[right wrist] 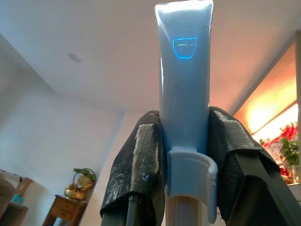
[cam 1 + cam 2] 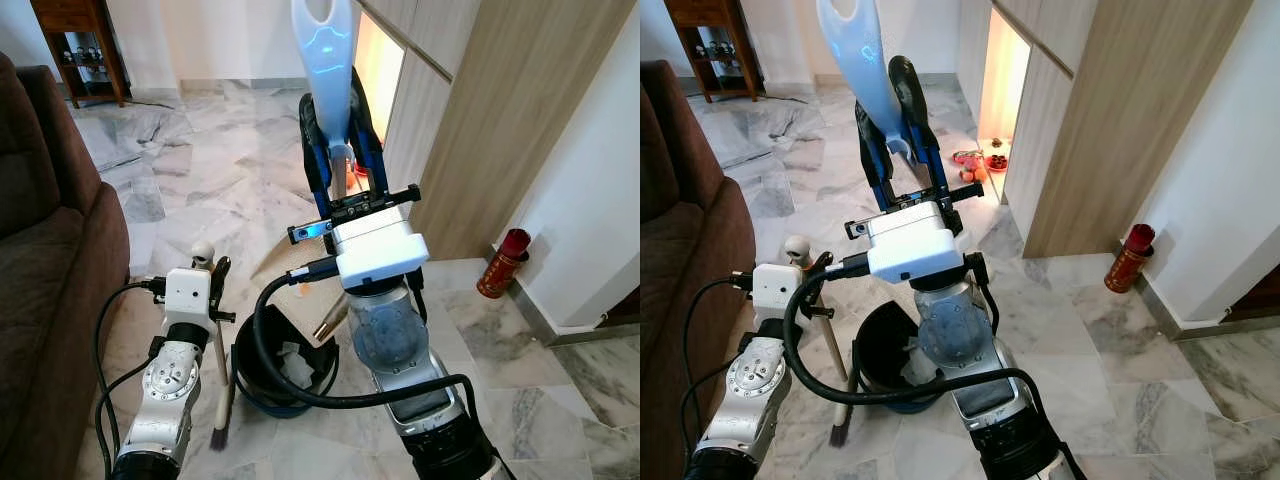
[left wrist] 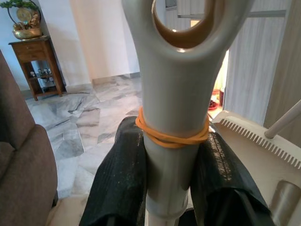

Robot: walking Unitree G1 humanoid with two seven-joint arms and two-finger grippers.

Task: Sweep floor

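The right gripper [image 2: 340, 120] is raised in front of the head camera, and its 2 black fingers [image 1: 136, 165] are pressed against the sides of a pale blue plastic dustpan handle [image 1: 184, 80], which is held upright between them. A white collar [image 1: 190, 181] is seen on the handle between the fingers.

The left gripper [image 3: 171, 169] is held low on the robot's left, its 2 black fingers [image 3: 117, 179] clamped on a cream plastic handle with a hanging hole [image 3: 178, 70]. An orange rubber band [image 3: 171, 136] is wrapped around this handle just beyond the fingertips. In the head views the same handle [image 2: 203, 254] is seen rising from a thin shaft whose dark bristle end [image 2: 220, 435] rests on the floor.

A dark blue round dustpan bin [image 2: 262, 395] holding crumpled white paper [image 2: 297, 365] stands on the grey-veined marble floor [image 2: 200, 170], between the 2 arms. A brown sofa [image 2: 40, 250] is seen on the left, a wooden cabinet [image 2: 510, 110] on the right, and a red cylinder [image 2: 503, 262] beside the wall.
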